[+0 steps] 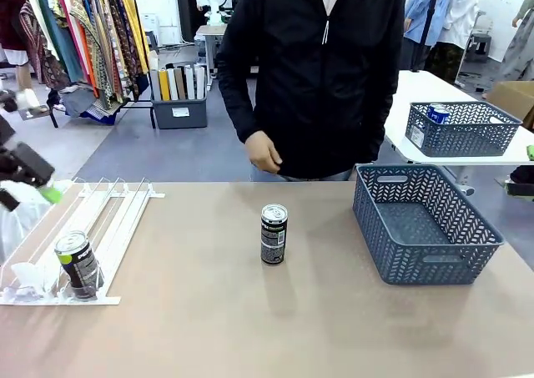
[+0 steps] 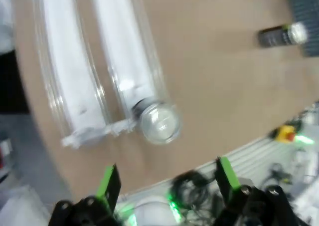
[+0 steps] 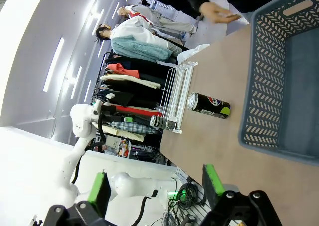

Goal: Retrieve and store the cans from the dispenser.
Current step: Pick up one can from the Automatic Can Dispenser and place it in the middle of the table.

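Upper left: clothes rack [image 1: 83, 27], grey bin [image 1: 193, 115] of folders beside it. Grey floor [image 1: 150, 157]. Upper right: white side table [image 1: 405, 90]. Foreground: tan tabletop [image 1: 250, 320].

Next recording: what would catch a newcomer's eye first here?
A dark can stands upright alone mid-table, left of the empty grey-blue basket. A second can sits at the front stop of the white dispenser on the robot's left, with the open left gripper hovering above it.
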Available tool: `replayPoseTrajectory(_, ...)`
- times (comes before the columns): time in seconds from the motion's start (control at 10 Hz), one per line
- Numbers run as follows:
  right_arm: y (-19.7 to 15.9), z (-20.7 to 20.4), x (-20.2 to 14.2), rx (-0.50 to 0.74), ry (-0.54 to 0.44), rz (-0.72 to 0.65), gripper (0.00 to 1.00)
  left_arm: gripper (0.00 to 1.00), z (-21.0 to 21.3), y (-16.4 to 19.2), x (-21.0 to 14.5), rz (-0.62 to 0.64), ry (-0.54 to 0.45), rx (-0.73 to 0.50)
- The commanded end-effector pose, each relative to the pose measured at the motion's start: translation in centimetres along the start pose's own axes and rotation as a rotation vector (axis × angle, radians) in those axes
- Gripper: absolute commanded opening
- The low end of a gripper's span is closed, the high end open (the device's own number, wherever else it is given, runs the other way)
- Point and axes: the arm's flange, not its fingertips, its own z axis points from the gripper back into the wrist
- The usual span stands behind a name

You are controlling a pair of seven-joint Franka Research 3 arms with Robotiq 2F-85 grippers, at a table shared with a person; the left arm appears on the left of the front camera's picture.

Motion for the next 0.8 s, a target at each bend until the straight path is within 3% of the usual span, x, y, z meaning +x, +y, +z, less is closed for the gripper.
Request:
replayPoseTrajectory(0.0, 0.4, -0.2, 0.2, 0.018, -0.013, 0.008, 1.0, 1.0, -0.2, -1.0, 0.7, 0.012, 0.154, 0.164)
replayPoseTrajectory(0.2, 0.4, -0.2, 0.2, 0.018, -0.013, 0.008, 1.0, 1.0, 0.1, -2.1, 2.1, 0.002, 0.112, 0.166)
replayPoseTrajectory(0.3, 0.4, -0.2, 0.2, 0.018, -0.013, 0.008, 1.0, 1.0, -0.8, -1.3, 0.4, 0.013, 0.112, 0.189)
replayPoseTrajectory(0.7, 0.4, -0.2, 0.2, 0.018, -0.013, 0.008, 1.0, 1.0, -0.8, -1.7, 1.0, 0.004, 0.123, 0.177)
